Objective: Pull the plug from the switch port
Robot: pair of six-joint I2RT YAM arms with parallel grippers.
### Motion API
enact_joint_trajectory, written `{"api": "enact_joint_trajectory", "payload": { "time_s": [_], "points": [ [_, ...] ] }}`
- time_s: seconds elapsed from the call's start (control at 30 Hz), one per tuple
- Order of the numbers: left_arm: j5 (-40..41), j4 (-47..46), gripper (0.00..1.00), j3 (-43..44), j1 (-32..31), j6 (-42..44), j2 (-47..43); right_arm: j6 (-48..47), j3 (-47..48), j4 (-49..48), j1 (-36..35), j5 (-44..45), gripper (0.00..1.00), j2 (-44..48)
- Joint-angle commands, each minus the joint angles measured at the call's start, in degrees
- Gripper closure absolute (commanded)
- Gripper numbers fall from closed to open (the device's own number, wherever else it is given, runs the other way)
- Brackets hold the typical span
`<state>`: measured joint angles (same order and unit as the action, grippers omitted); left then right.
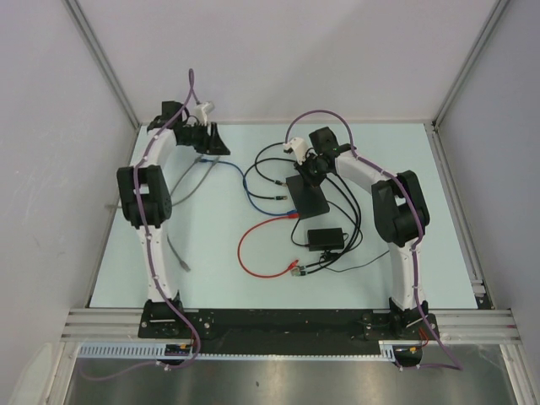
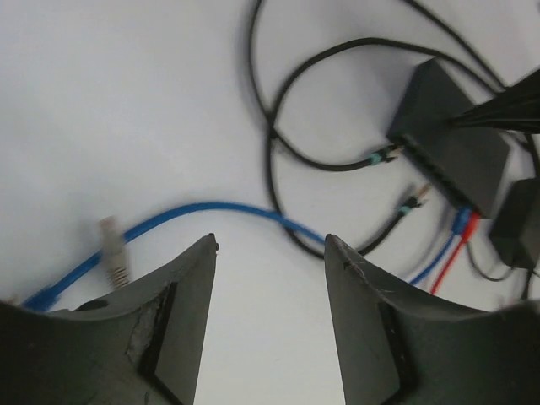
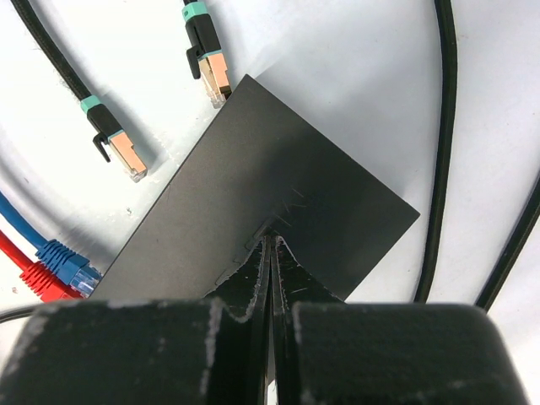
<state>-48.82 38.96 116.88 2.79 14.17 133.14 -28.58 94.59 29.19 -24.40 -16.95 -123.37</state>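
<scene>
I see bare tabletop (image 1: 211, 253) at lower left; black leads (image 2: 269, 143) and a red cable (image 1: 240, 249) crowd the switch (image 1: 306, 196) on its left side.

A pale, mint-tinted worktop (image 1: 211, 278) lies under even, soft light with only faint shadows. Plain white panels close it in: a back wall (image 1: 287, 59) along the far edge, a left wall (image 1: 42, 169) and a right wall (image 1: 506, 186) at the sides. Aluminium posts (image 1: 101, 63) rise from the far corners. A ribbed aluminium rail (image 1: 101, 323) runs along the near edge, with a brushed metal surface (image 1: 295, 384) beyond it.
</scene>
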Motion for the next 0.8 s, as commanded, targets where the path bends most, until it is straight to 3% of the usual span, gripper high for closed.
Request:
{"api": "enact_joint_trajectory", "payload": {
  "time_s": [0.0,0.13,0.33,0.53,0.77],
  "points": [
    [-15.32,-6.69,0.41,-4.97,-5.15,-7.47,-7.36,-1.48,-5.2,8.78,-0.29,6.75,0.99,-8.9],
    [-19.12,-13.29,0.43,-11.4,-9.8,-16.08,-7.64,-1.31,-5.2,8.78,-0.03,6.32,0.99,-8.82],
    [-21.23,-16.8,0.44,-15.45,-14.91,-19.35,-5.26,-0.52,-5.64,9.13,1.2,3.08,1.0,-6.89],
    [-20.97,-16.11,0.46,-18.61,-17.81,-17.61,-3.77,3.17,-9.85,11.24,1.03,-6.59,1.0,-0.92],
    [-20.79,-14.52,0.47,-22.3,-19.48,-16.11,-2.8,4.94,-14.6,11.33,0.06,-7.31,1.0,2.18]
  ]
}}
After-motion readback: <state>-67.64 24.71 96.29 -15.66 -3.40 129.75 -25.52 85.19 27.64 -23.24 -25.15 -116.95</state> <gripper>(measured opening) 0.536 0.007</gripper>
